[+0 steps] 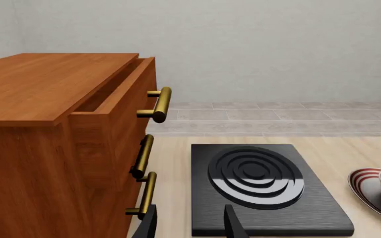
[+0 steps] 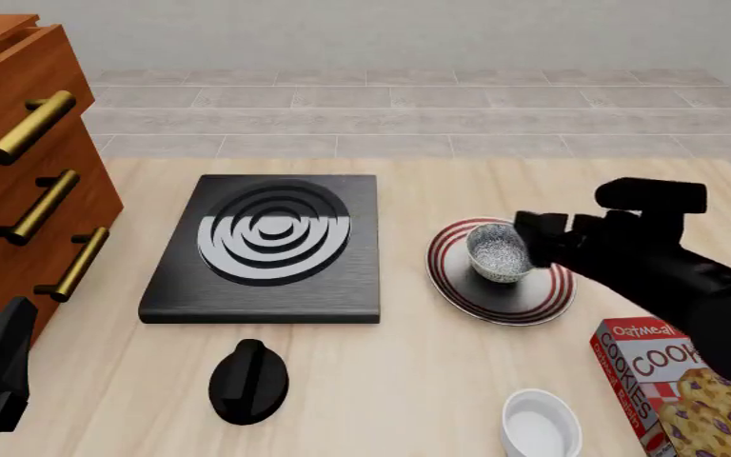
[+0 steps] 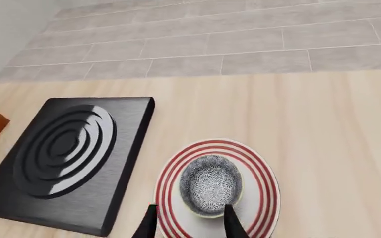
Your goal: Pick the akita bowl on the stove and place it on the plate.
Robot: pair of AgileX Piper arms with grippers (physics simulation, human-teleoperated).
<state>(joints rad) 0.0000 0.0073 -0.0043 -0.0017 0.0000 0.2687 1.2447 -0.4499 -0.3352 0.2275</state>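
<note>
The bowl (image 3: 210,184) sits on the plate (image 3: 260,171), right of the stove (image 3: 65,158). Your right tool (image 3: 189,222) is open around the bowl's rim; lift straight up without clipping the rim.

stove (image 2: 264,249) top bare, cookie box (image 2: 670,386) near plate (image 2: 455,281)
</note>
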